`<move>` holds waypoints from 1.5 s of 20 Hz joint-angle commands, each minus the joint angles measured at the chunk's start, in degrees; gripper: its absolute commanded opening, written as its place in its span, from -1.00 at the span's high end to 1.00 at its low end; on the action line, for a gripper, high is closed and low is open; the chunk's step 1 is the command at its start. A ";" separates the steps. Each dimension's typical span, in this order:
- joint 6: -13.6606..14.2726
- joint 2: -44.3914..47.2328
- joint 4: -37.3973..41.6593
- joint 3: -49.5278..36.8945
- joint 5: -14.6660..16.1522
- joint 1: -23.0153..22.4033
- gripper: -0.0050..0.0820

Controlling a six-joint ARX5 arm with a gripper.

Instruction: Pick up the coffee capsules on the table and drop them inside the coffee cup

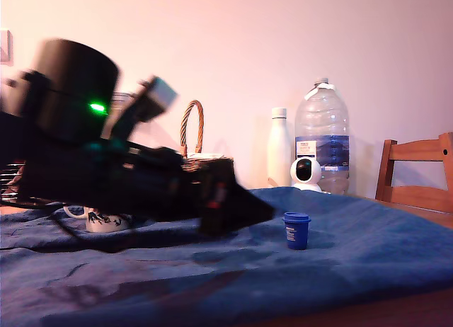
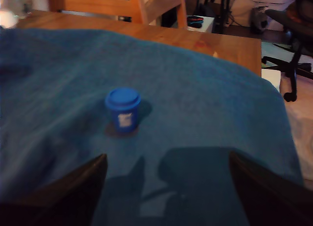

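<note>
Tool open, empty | blue capsule ahead | cup only in exterior view

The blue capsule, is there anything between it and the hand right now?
Nothing visible. The blue capsule stands upright on bare blue cloth, apart from the open hand.

Blue capsule upright on cloth-draped table; mug behind arm.
</note>
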 commanded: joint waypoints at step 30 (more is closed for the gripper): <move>-2.10 14.97 -17.42 25.68 2.80 -0.77 -0.75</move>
